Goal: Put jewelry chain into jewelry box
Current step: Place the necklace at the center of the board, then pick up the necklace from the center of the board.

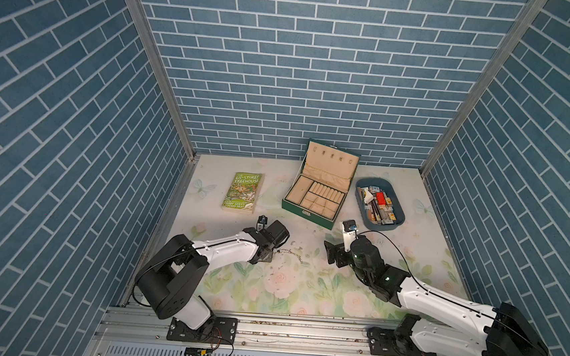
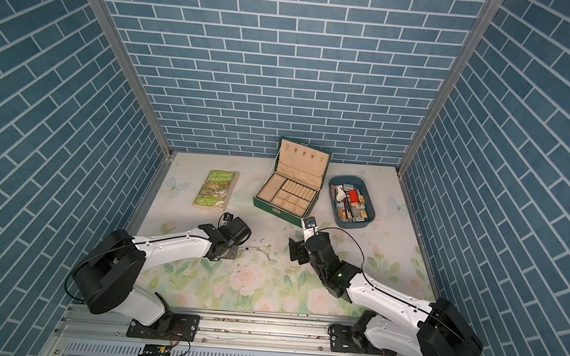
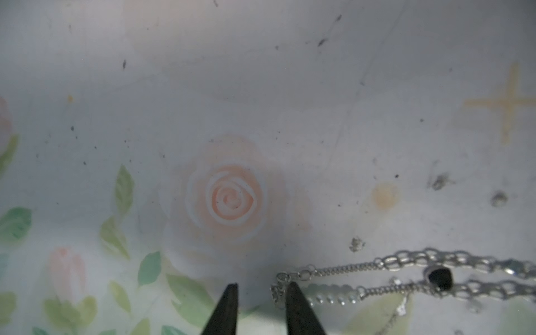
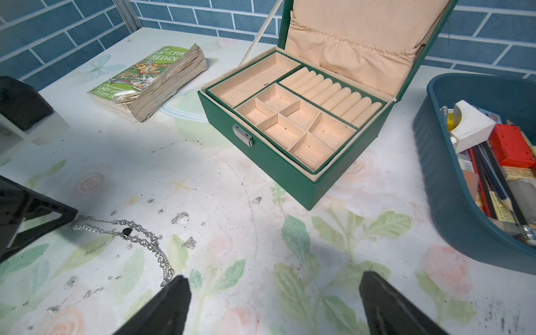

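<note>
Left gripper (image 3: pixel 262 287): jaws parted, gap empty. The end ring of the thin silvery link jewelry chain (image 3: pixel 406 266) sits just outside one fingertip (image 3: pixel 293 301), not pinched. The chain lies slack on the floral table mat (image 1: pixel 302 291), running from that claw toward the right gripper (image 4: pixel 275 287), whose jaws are spread wide and empty. Dark green hinged jewelry box (image 4: pixel 261 162), lid open, sits beyond the right claw, well apart. The chain is probably light, limp and slippery. Best to pinch the bunched links near the dark bead (image 3: pixel 439 278).

The green book (image 1: pixel 242 192) has "65-STOREY TREEHOUSE" printed on its cover.
</note>
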